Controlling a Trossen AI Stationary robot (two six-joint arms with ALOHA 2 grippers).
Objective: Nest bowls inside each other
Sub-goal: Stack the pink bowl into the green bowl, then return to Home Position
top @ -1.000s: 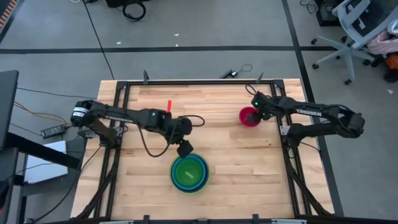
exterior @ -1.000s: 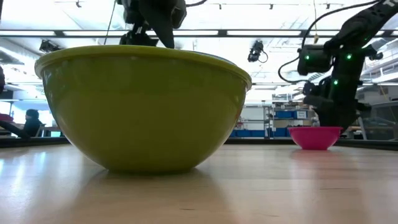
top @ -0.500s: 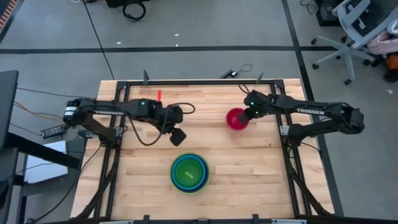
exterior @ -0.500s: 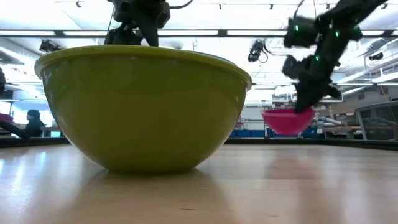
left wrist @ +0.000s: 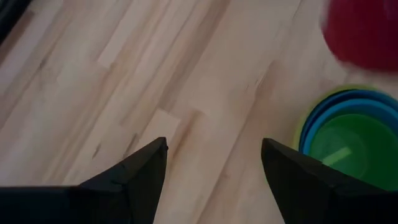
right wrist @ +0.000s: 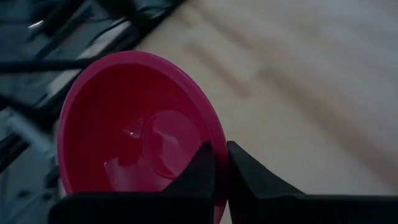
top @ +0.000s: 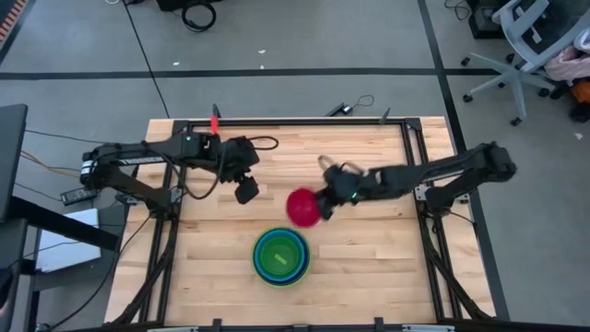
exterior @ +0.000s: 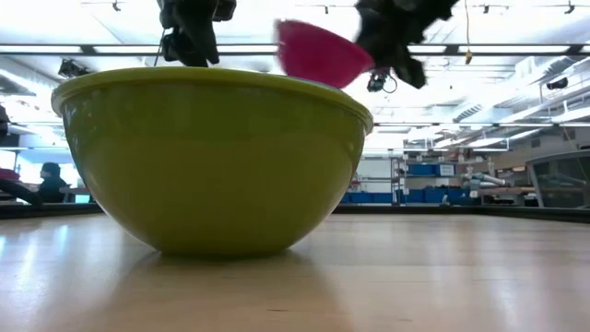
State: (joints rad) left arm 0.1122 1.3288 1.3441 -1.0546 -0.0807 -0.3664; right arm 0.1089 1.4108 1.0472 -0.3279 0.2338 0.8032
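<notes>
A stack of nested bowls [top: 281,256] stands on its base near the table's front middle. Its outermost bowl is large and lime green [exterior: 212,157], with blue bowls and a small green bowl [left wrist: 348,146] inside. My right gripper [top: 323,205] is shut on the small magenta bowl [top: 302,207], which hangs in the air just beyond the stack's far side. That bowl also shows above the stack in the low view [exterior: 318,51]. My left gripper [top: 245,192] is open above bare wood, up and left of the stack, with nothing between its fingers [left wrist: 214,149]. My right gripper pinches the magenta bowl's rim [right wrist: 219,140] on the side toward the arm. One finger [right wrist: 202,168] is inside the bowl and the other [right wrist: 249,171] outside. The fingers come slanting down from the table's right. The bowl is lifted clear of the table and tilted.
A black metal frame [top: 277,121] runs along the table's far edge and down both sides. A cable [top: 198,189] loops off the left arm. Bare wood lies all around the stack. An office chair [top: 530,46] stands on the floor beyond the far right corner.
My right gripper has lifted the magenta bowl off the table at the far right. It has carried the bowl up, leftward and nearer, toward the stack, tipping it on the way. My left gripper has risen and drawn away from the stack toward the far left.
</notes>
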